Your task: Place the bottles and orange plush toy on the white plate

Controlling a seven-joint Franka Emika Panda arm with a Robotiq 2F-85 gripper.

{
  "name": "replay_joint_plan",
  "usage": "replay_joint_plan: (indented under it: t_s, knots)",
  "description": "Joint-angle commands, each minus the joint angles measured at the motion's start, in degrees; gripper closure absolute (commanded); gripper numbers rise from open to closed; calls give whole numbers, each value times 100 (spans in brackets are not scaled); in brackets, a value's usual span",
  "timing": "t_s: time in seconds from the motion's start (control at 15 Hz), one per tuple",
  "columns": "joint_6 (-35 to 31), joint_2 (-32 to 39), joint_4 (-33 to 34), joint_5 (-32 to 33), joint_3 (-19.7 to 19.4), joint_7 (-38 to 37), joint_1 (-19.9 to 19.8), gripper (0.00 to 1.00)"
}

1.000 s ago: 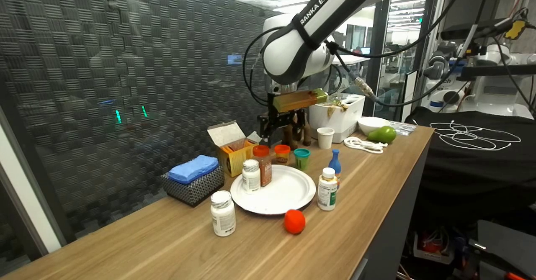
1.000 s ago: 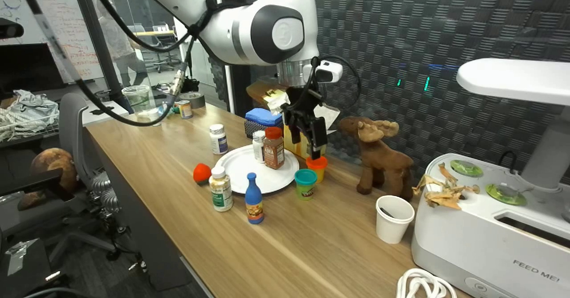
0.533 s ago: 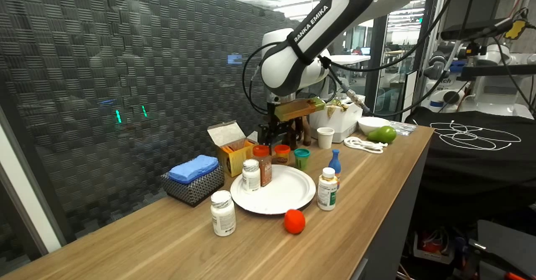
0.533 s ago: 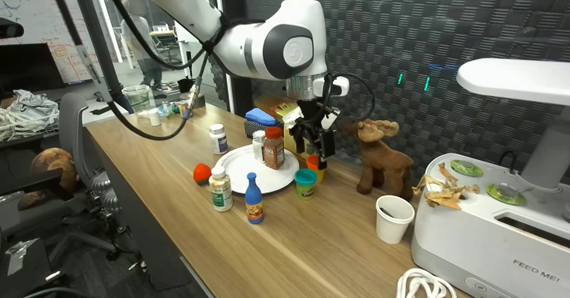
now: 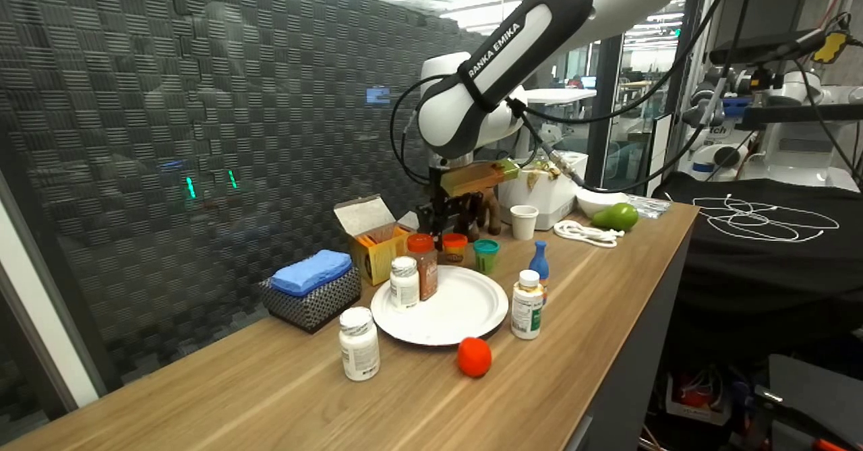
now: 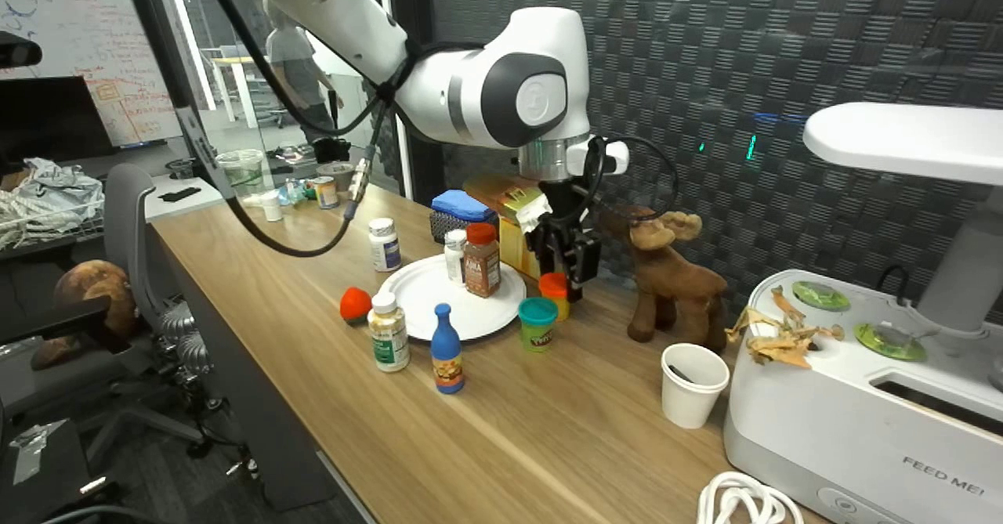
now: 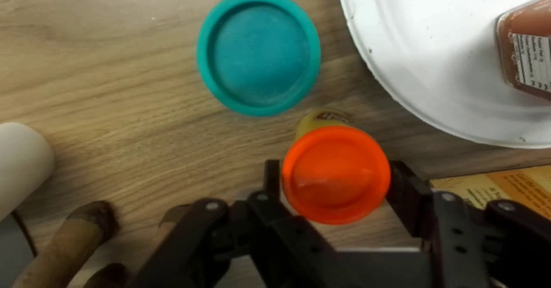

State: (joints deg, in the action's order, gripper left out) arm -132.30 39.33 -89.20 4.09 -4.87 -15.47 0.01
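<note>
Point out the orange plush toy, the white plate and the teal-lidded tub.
Orange plush toy (image 5: 474,356), in an exterior view: the middle of its rounded side.
White plate (image 5: 461,309), in an exterior view: its bare upper surface.
Teal-lidded tub (image 7: 259,54), in the wrist view: the middle of its lid.

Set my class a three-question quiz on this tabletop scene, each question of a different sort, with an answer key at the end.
1. Count: how many items stand on the white plate?

2. Multiple choice: in the wrist view, which colour of lid shows between the fingers of the gripper?
A) teal
B) orange
C) white

3. True or false: the orange plush toy lies on the wooden tabletop, off the white plate.

Key:
1. Two: a white bottle and a red-capped brown bottle.
2. B, the orange lid.
3. True.
</note>
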Motion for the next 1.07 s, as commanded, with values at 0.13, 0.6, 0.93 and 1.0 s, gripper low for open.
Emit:
replay_joint_plan:
  t_s: [0.13, 0.6, 0.93, 1.0]
  knots:
    - [184, -332, 126, 262, -226, -141, 271, 72]
    - [135, -1203, -384, 525, -121, -127, 604, 72]
    - [-6, -2061, -1302, 805, 67, 136, 724, 72]
    - [-39, -2223, -1493, 761, 108, 139, 704, 72]
